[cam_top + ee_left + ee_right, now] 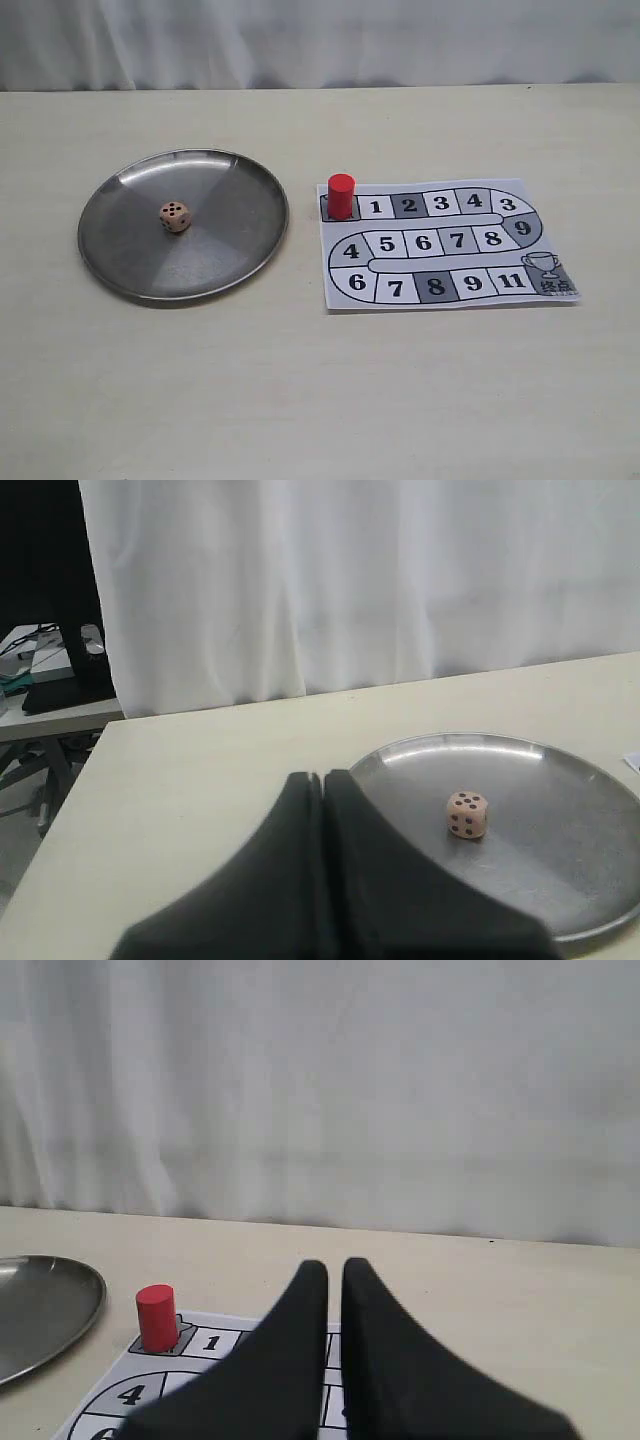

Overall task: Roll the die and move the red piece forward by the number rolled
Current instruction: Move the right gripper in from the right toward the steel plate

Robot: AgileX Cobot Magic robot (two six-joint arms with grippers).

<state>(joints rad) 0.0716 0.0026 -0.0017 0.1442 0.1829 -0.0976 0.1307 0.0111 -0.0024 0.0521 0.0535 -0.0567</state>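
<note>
The tan die [175,216] rests inside the round metal plate [120,262], left of centre, its top face showing five pips. In the left wrist view the die [467,814] lies ahead of my left gripper [324,777], which is shut and empty, short of the plate's rim [400,752]. The red piece [341,196] stands upright on the start square at the top-left of the paper board [445,290]. The right wrist view has the red piece [156,1317] well off to one side of my right gripper [334,1266], which is shut with a thin gap and holds nothing. Neither arm appears in the exterior view.
The board's track is numbered squares winding to a trophy square [546,268] at bottom right. A white curtain [320,40] hangs behind the table. A black stand [60,670] sits on another desk beyond the table's edge.
</note>
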